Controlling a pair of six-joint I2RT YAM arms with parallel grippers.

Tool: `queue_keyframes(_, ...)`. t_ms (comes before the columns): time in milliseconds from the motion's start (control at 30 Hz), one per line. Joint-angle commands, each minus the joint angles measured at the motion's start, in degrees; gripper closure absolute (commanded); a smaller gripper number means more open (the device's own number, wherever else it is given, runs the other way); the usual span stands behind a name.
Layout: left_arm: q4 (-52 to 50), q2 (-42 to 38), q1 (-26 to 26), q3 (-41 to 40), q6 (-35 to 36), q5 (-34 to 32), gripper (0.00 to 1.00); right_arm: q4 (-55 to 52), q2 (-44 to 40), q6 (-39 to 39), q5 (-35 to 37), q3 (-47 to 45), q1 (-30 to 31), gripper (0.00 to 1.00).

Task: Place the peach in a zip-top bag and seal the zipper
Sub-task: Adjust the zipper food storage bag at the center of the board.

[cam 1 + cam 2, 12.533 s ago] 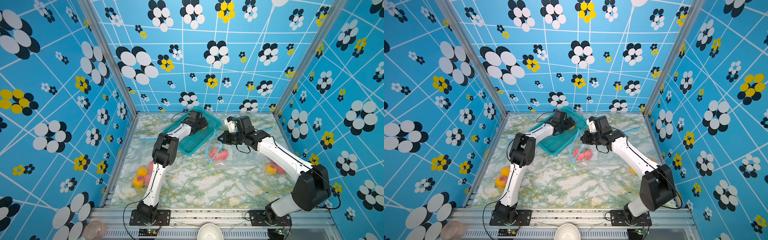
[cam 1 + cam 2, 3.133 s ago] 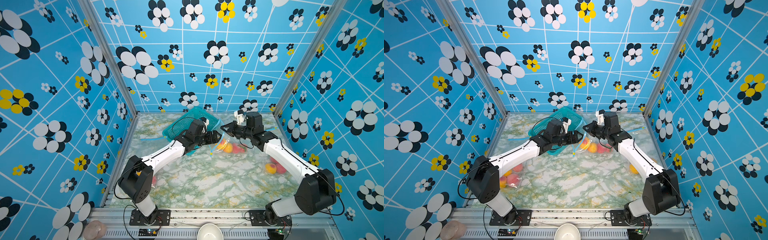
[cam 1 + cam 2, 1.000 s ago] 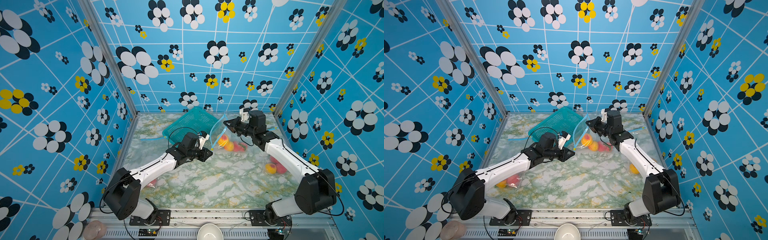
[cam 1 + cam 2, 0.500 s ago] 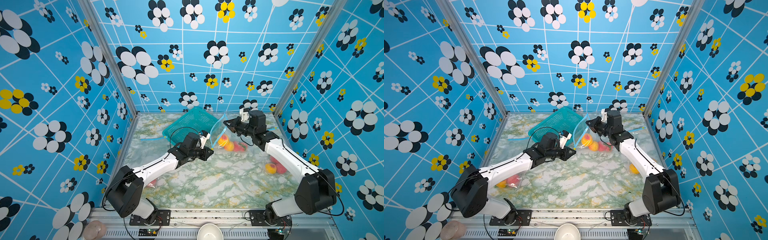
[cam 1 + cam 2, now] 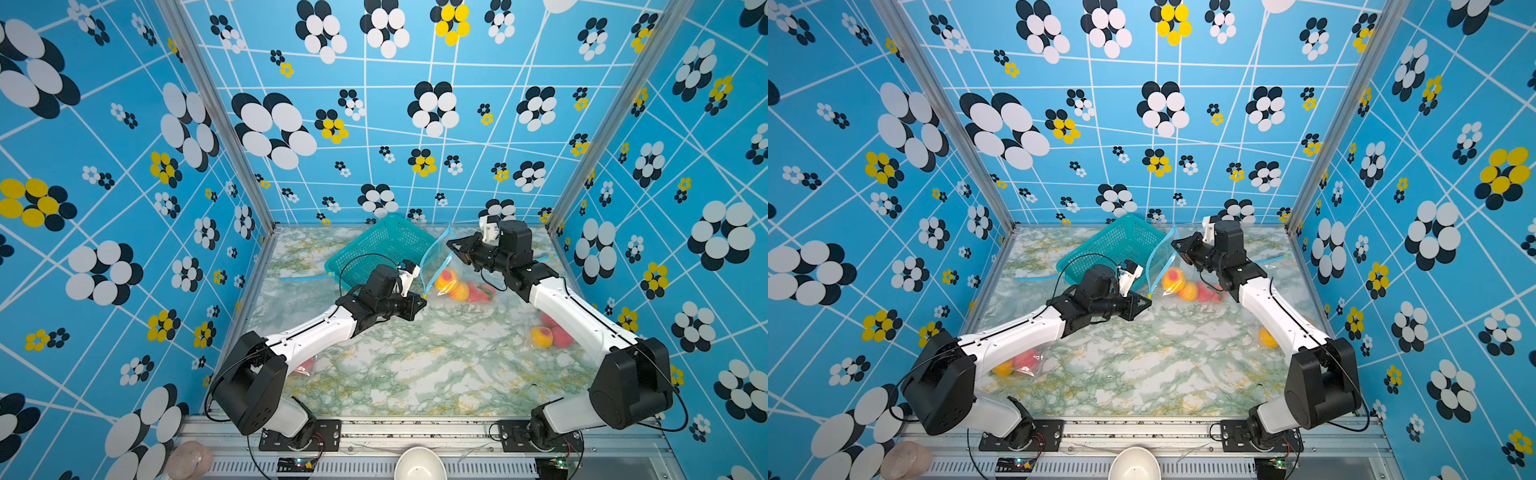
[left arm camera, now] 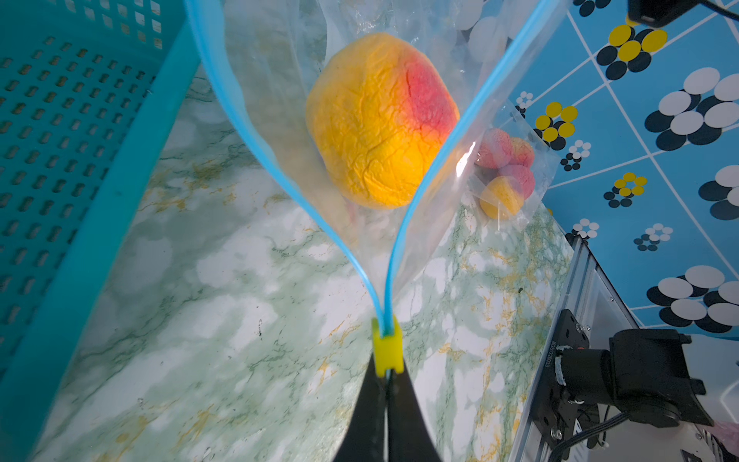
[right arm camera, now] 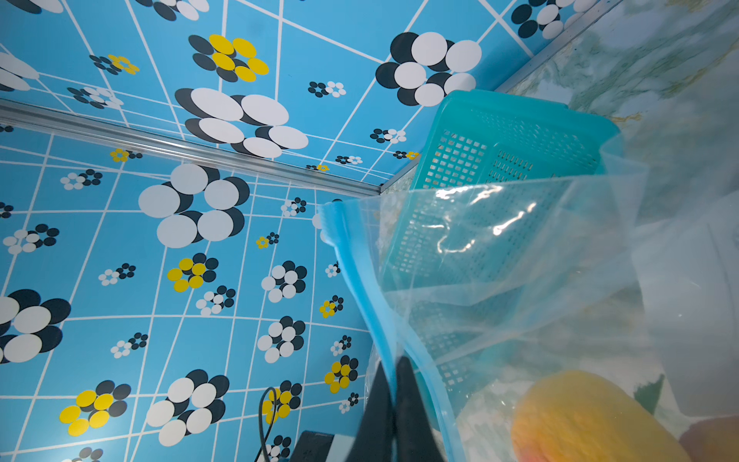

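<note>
A clear zip-top bag [image 5: 436, 259] with a blue zipper rim hangs open between my two grippers. An orange-red peach [image 5: 445, 277] [image 6: 380, 120] lies inside it. My left gripper [image 5: 420, 302] [image 6: 386, 374] is shut on the yellow zipper slider [image 6: 386, 348] at the bag's lower end, close above the marble table. The two zipper strips part in a V just beyond the slider. My right gripper [image 5: 451, 245] [image 7: 394, 368] is shut on the blue rim at the bag's raised far end.
A teal basket [image 5: 374, 245] stands tilted at the back, just left of the bag. Other bagged peaches lie beside the held bag [image 5: 473, 291], under my right arm [image 5: 548, 334] and under my left arm [image 5: 1017, 361]. An empty zip bag [image 5: 303, 276] lies at the back left.
My left gripper has closed onto the yellow slider. The right gripper keeps its hold on the rim and has not moved.
</note>
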Motion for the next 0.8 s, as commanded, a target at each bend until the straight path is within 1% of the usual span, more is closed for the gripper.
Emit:
queue_keyframes(0,-2.5,-1.4,-0.3,1.8,1.9,-1.3,1.00,0.1,-1.1,-1.6,0.7,0.0,-0.4,1.00)
queue_keyframes(67,-7.4,-2.3,-0.2,4.8,5.6,-2.5,1.00,-3.0,-1.4,-5.9,0.7,0.8,-0.3,0.98)
queue_keyframes(133,-13.7,-2.8,0.1,9.0,10.0,-3.1,1.00,-6.5,-1.7,-11.5,-1.0,2.4,-0.4,0.89)
queue_keyframes(167,-17.3,-2.9,0.2,11.7,12.4,-3.1,1.00,-9.0,-2.0,-15.6,-1.9,3.4,-0.4,0.84)
queue_keyframes(233,-23.7,-2.8,0.6,16.4,16.9,-2.0,1.00,-13.9,-2.8,-22.2,-2.1,5.7,-0.4,0.78)
queue_keyframes(267,-27.2,-2.6,0.7,19.6,19.6,-1.2,1.00,-15.8,-3.6,-25.3,-1.4,6.9,-0.5,0.75)
queue_keyframes(367,-36.0,-1.5,0.8,27.3,25.7,-0.5,1.00,-19.5,-6.3,-31.2,0.8,9.5,-1.8,0.67)
queue_keyframes(500,-45.0,0.7,1.0,36.2,32.2,0.0,1.00,-24.2,-9.5,-38.3,2.5,14.0,-4.8,0.60)
queue_keyframes(567,-48.8,2.1,1.2,40.2,34.9,0.5,1.00,-27.5,-11.1,-44.6,3.8,16.2,-5.1,0.57)
queue_keyframes(700,-54.6,5.4,1.6,48.6,39.6,2.4,1.00,-29.3,-14.5,-55.9,-5.2,16.2,-4.8,0.58)
queue_keyframes(767,-57.5,7.1,1.5,51.7,41.6,2.9,1.00,-31.3,-16.2,-61.6,-9.2,15.2,-3.2,0.56)
